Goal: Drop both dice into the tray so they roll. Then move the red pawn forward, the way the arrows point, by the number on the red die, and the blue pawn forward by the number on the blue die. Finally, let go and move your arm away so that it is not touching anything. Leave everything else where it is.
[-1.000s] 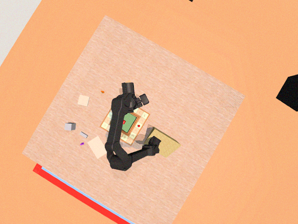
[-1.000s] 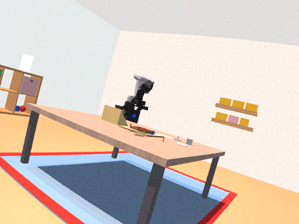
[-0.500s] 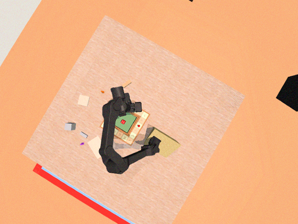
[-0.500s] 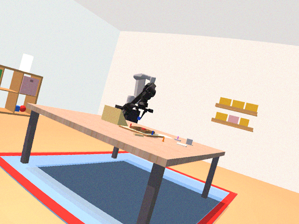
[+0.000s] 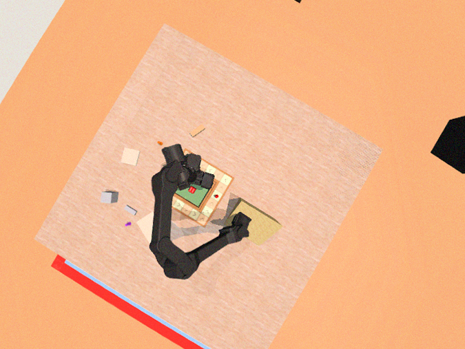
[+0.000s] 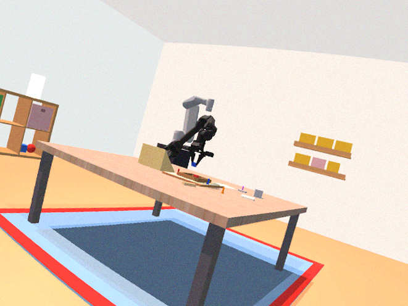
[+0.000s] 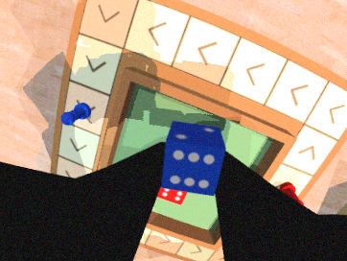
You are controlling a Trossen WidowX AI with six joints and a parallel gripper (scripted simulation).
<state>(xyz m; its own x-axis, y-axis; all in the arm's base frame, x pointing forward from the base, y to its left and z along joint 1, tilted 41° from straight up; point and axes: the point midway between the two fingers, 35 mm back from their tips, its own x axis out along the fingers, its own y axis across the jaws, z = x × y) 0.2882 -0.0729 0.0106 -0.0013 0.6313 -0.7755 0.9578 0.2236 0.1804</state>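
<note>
My gripper (image 6: 194, 163) (image 7: 192, 154) is shut on the blue die (image 6: 194, 164) (image 7: 192, 168), held above the tray. The die's face toward the wrist camera shows two rows of three pips. The red die (image 5: 192, 190) (image 7: 173, 197) lies on the green floor of the tray (image 5: 198, 199) (image 7: 254, 142), partly hidden behind the blue die in the wrist view. The blue pawn (image 6: 207, 181) (image 7: 77, 114) stands on the track's left column in the wrist view; the arm hides it in the top view. The red pawn (image 5: 216, 196) (image 7: 289, 190) stands on the opposite column, partly covered by a finger.
The arrowed board (image 7: 206, 54) surrounds the tray. A yellow block (image 5: 261, 223) (image 6: 153, 156) stands beside it. An orange pawn (image 5: 160, 143) (image 6: 222, 189), a purple pawn (image 5: 127, 223), a grey block (image 5: 108, 197), a tan piece (image 5: 197, 131) and a cream square (image 5: 130, 156) lie around.
</note>
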